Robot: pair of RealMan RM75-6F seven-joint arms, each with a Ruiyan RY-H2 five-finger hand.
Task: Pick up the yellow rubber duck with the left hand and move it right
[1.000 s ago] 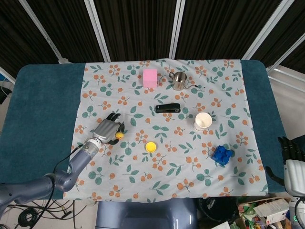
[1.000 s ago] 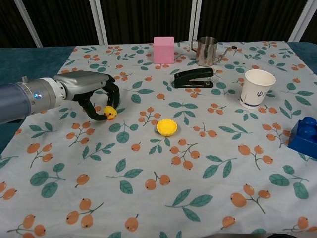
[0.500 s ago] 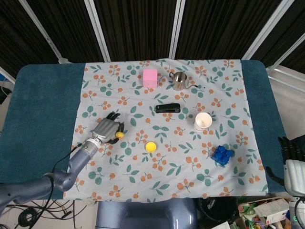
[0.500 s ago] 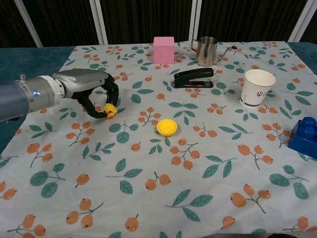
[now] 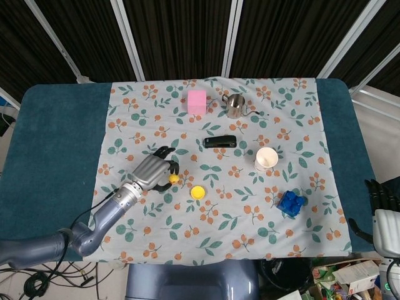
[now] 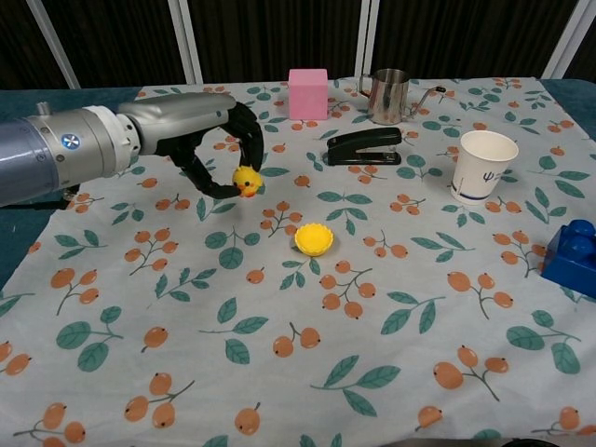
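Observation:
The small yellow rubber duck (image 6: 247,180) (image 5: 173,179) hangs above the floral cloth, pinched at the fingertips of my left hand (image 6: 200,140) (image 5: 154,170). Hand and duck are left of the yellow flower-shaped piece (image 6: 314,238) (image 5: 197,192). My right hand (image 5: 382,206) rests off the table at the far right edge of the head view, its fingers apart and nothing in it; the chest view does not show it.
A pink block (image 6: 308,93), a steel pitcher (image 6: 387,95) and a black stapler (image 6: 364,146) stand at the back. A white paper cup (image 6: 483,167) and a blue toy brick (image 6: 573,256) sit to the right. The floral cloth (image 6: 298,372) is bare in front.
My left hand has lifted the duck off the cloth and carried it to the right, toward the yellow flower piece. The right hand has not moved.

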